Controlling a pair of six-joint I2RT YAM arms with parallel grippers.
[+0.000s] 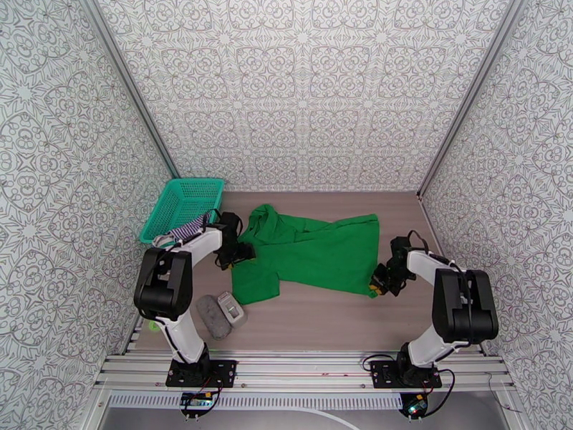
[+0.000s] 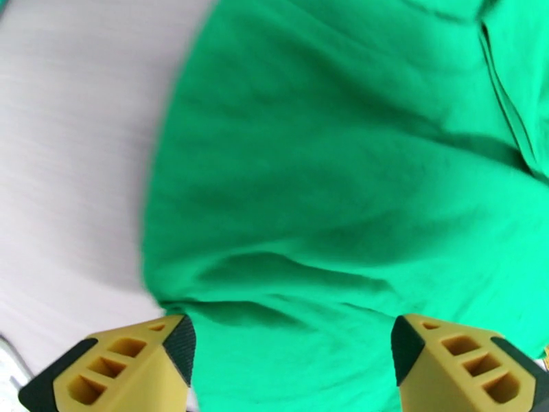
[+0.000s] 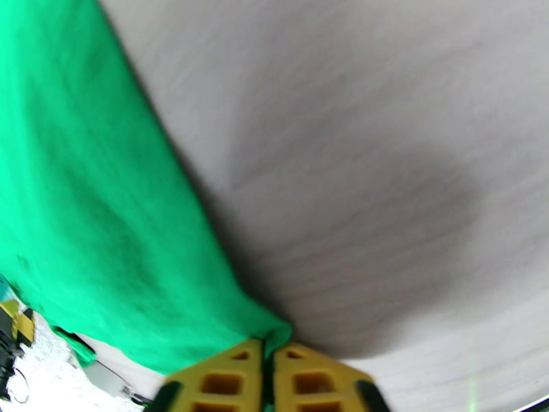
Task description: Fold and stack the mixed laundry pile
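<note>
Evidently the work was at an early stage. The green shirt (image 1: 315, 252) lay spread across the middle of the counter (image 1: 344, 317), not yet folded, and nothing was stacked. The right tool (image 3: 269, 365) was pressed together, pinching the shirt's near right corner, while the left tool (image 2: 291, 345) hung spread wide over the shirt's left edge. The striped top (image 1: 188, 228) sat bunched at the near rim of the teal basket (image 1: 166, 209), far left, and was likewise unfolded. By count: one shirt, one top, one basket, two tools — and two small grey objects (image 1: 213, 315) at the near left.
</note>
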